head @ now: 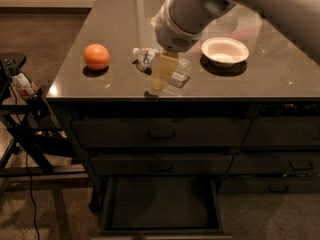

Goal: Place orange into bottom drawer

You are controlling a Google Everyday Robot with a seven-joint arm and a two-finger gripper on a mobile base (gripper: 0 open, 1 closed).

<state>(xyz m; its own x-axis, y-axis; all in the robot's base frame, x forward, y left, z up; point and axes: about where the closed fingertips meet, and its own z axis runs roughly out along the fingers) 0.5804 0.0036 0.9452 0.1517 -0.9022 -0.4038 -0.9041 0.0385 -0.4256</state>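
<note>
The orange (96, 56) sits on the dark countertop (120, 19) near its left edge. The bottom drawer (162, 204) is pulled open below the cabinet front and its dark tray is bare. My gripper (161, 79) hangs from the large grey arm above the front middle of the counter, to the right of the orange and apart from it. It overlaps a clear plastic bottle (150, 58) lying on its side.
A white bowl (224, 50) stands on the counter to the right of the arm. Two shut handled drawers (161, 133) are above the open one. A narrower drawer stack (285, 134) is at the right. A black stand with cables (20, 99) is at the left.
</note>
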